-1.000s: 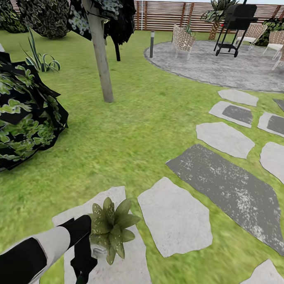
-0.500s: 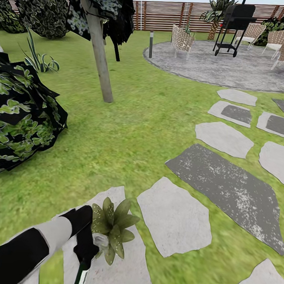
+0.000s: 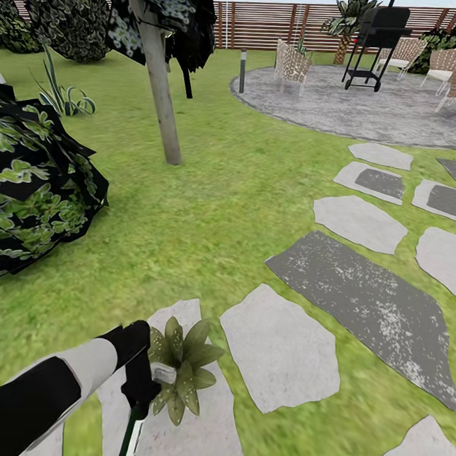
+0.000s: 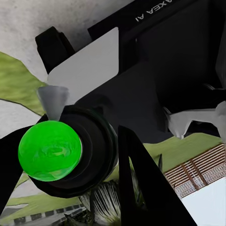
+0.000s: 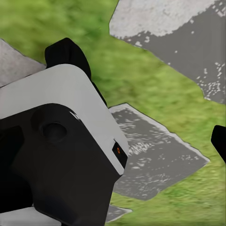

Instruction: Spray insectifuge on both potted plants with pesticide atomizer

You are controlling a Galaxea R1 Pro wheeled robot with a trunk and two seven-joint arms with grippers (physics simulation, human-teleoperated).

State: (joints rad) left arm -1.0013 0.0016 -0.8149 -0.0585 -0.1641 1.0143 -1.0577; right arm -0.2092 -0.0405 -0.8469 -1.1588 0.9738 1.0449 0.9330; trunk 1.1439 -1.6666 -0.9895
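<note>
Left pincer swung atomizer against potted plant.

Left arm reaching in low from the near left, forearm angled forward. Left gripper pointing down, fingers clamped on a held bottle.

A potted plant is set on a stepping stone in the lawn. The left gripper is placed just beside its left. A tree trunk is seen beyond, and a fence farthest back.

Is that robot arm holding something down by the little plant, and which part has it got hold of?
The left gripper holds the pesticide atomizer near its top, by the neck under the trigger head.
</note>
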